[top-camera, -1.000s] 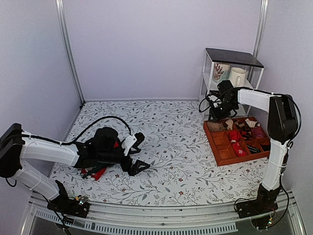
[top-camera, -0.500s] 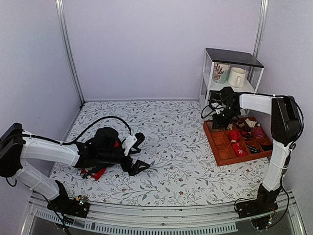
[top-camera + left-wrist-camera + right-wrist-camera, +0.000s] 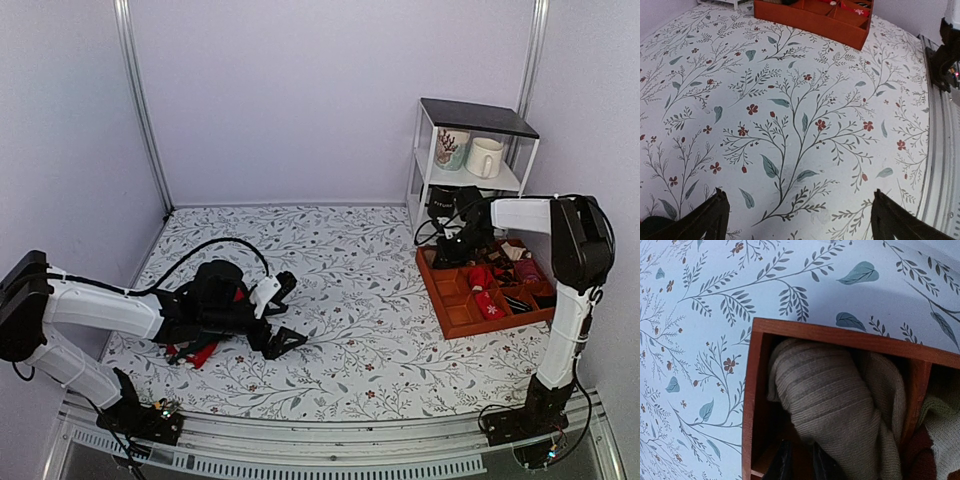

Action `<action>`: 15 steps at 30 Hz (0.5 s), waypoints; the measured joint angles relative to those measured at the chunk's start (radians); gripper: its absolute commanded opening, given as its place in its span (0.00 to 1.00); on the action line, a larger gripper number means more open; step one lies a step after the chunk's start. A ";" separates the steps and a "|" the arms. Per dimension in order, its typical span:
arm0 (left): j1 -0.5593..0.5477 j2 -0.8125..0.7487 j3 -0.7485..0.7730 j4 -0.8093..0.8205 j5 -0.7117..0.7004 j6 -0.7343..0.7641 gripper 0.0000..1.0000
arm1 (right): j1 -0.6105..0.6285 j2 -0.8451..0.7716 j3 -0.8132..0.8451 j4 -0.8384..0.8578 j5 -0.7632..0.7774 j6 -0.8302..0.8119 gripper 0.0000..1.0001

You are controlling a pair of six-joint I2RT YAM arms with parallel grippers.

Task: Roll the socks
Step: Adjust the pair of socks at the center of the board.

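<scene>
Tan socks (image 3: 830, 390) sit in the tray's (image 3: 840, 337) corner compartment, just ahead-right of my right hand (image 3: 800, 466) — the nearer arm. Its fingers (image 3: 782, 467) stand nearly together; I cannot tell if they pinch. Left hand (image 3: 800, 220) spread wide, well apart.

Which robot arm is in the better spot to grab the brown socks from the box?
The right arm. Its jaws are at the tray's corner compartment, right beside the tan socks. The left arm lies far across the table, jaws open.

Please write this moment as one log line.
left gripper: open, empty | right gripper: nearly shut, in tray corner | socks: in tray
</scene>
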 measured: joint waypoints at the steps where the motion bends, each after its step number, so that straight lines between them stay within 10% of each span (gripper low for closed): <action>1: 0.000 0.001 0.001 -0.001 0.000 0.000 0.99 | -0.002 -0.002 -0.003 0.005 -0.010 0.002 0.18; 10: 0.000 0.014 0.019 -0.001 -0.001 0.000 0.99 | -0.004 -0.119 -0.011 -0.002 -0.116 0.012 0.43; 15: 0.001 0.018 0.028 -0.002 -0.010 0.000 0.99 | -0.004 -0.280 0.007 0.000 -0.153 0.018 0.99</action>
